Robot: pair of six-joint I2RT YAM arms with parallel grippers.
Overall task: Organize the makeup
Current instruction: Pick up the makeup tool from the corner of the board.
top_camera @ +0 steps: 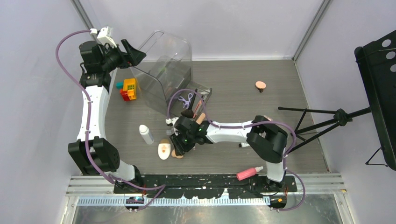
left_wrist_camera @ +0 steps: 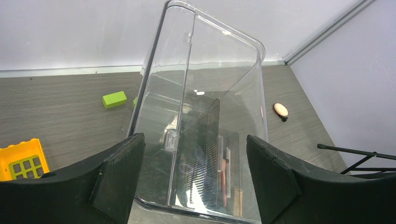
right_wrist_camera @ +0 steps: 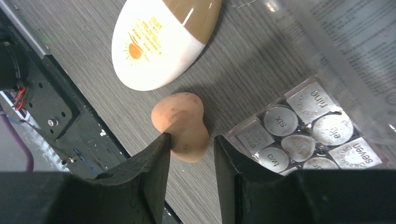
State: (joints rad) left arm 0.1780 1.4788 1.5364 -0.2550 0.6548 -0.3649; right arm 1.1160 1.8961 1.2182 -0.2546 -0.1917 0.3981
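Bracketing the narrow end of a peach sponge [right_wrist_camera: 181, 122] with the right gripper [right_wrist_camera: 191, 140], low over the table [top_camera: 233, 93] near the middle of its near edge. Sets one finger [right_wrist_camera: 156, 163] against the sponge and the other just beside it, narrowly spread and not visibly pinching. Places the sponge flat on the tabletop, just beside a white oval compact [right_wrist_camera: 154, 46] with a tan cap on its left-edge side, and near a square-pan palette [right_wrist_camera: 301, 133] of silver pans on the other side. Locates, in the top view, a white bottle [top_camera: 146, 134] to the left of the compact, well apart from a pink bottle [top_camera: 250, 173] at the near edge by the right arm's base. Shows a peach-headed brush with a short black handle alone toward the far right corner. Holds the left gripper [left_wrist_camera: 194, 137] raised near the far left corner, widely spread, gripping nothing, facing the large clear case [left_wrist_camera: 210, 116]. Puts the case toward the far left of the table, with dark items dimly visible through its walls, too blurred to name. Leaves colourful toy bricks [top_camera: 128, 88] on the table between the case and the left arm, with a green brick [left_wrist_camera: 114, 99] just beside the case. Frames a black tripod [top_camera: 327, 116] at the right edge.
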